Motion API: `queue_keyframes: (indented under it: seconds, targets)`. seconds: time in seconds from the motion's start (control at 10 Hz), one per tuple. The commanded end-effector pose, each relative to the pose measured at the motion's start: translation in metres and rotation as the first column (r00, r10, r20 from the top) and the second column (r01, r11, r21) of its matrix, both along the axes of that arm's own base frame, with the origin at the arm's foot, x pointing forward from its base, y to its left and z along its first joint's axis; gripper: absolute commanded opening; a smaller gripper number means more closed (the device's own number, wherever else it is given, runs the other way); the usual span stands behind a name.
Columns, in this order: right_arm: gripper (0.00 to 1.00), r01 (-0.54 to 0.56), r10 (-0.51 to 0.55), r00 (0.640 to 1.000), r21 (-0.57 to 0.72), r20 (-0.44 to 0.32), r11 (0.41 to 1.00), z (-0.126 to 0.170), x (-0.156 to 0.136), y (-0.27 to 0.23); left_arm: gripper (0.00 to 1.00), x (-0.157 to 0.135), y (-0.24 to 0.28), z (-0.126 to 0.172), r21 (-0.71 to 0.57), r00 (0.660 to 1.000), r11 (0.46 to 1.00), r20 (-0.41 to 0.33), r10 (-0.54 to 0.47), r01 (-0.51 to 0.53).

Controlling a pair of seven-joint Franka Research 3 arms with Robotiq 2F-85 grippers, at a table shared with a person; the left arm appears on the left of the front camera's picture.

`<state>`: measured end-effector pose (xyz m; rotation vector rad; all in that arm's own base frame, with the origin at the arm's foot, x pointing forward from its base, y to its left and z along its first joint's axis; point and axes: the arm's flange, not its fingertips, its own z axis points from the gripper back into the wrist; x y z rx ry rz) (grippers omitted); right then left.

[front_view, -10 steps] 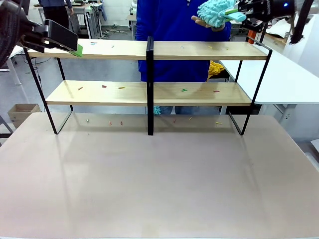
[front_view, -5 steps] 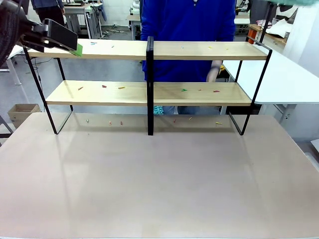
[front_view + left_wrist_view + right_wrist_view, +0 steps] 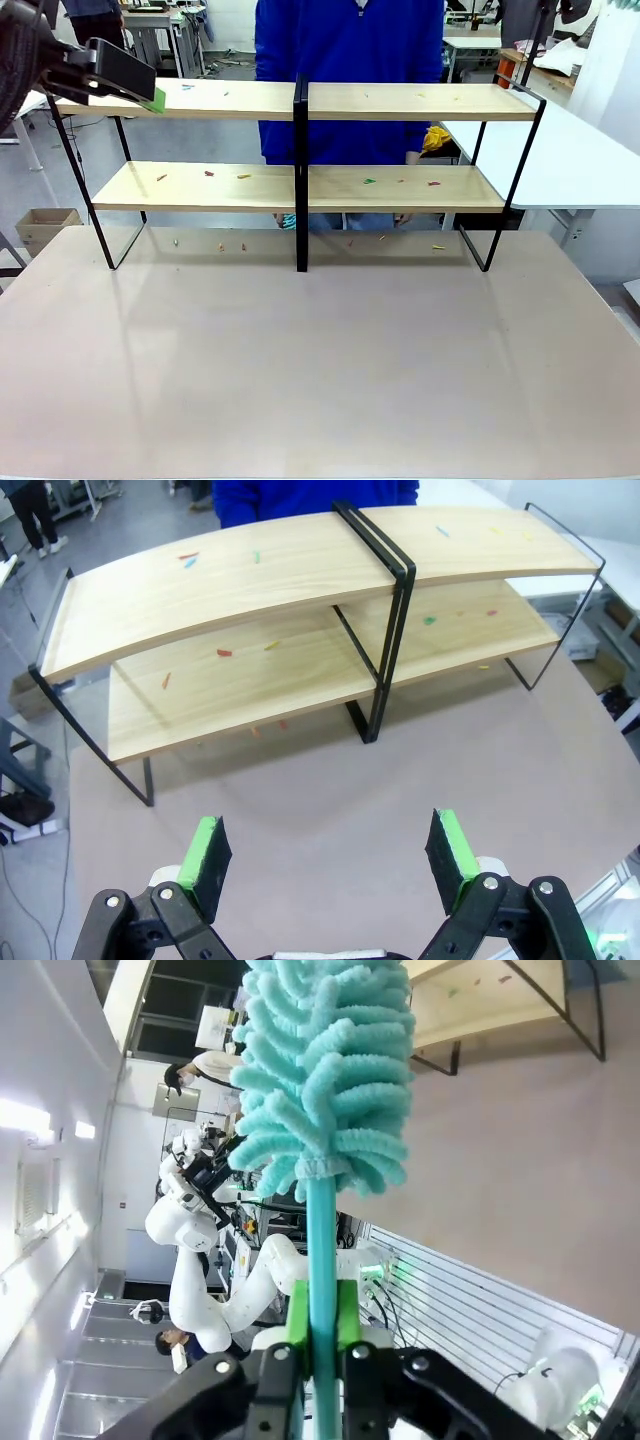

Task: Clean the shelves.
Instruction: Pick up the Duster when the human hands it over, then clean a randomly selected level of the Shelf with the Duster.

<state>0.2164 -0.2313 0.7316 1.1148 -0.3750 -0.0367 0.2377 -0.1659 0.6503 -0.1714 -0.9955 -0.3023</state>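
Shelves (image 3: 400,102) are judged stiff and fairly light: thin boards in a slim rod frame could slide or tip under a hard push. The board surfaces look smooth and hard, so sweep with light pressure. No grasp appears necessary; if steadying is required, the centre post or an end upright is the likely place to hold, not a board edge.

Construction: two matching units set end to end, each with two long light-wood boards in a thin black frame. Small coloured scraps (image 3: 369,181) lie scattered on both tiers and on the worktop (image 3: 320,360) beneath.

Position: shelves stand upright along the far side of the worktop and span most of its width. A person (image 3: 350,50) stands just behind them.

Left gripper (image 3: 330,855): jaws wide apart, empty, held above the worktop and facing the shelves; in the front view it sits by the left end of the top board.

Right gripper (image 3: 322,1315): clamped on the handle of the duster (image 3: 320,1070), fluffy head pointing beyond the fingertips, well apart from the shelves.
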Motion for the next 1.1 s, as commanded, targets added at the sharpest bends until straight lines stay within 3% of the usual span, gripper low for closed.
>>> queue_keyframes:
  seconds: [0.0,1.0]
  targets:
    - [0.00,-0.006,0.007,1.000,0.021,-0.003,1.000,0.0116,-0.0086,0.0049,1.00,0.0002,0.0007,-0.0001,-0.004,1.000,1.000,0.000,0.001,-0.001]
    - [0.00,-0.006,0.007,1.000,0.021,-0.003,1.000,0.0116,-0.0086,0.0049,1.00,0.0002,0.0007,-0.0001,-0.004,1.000,1.000,0.000,0.001,-0.001]
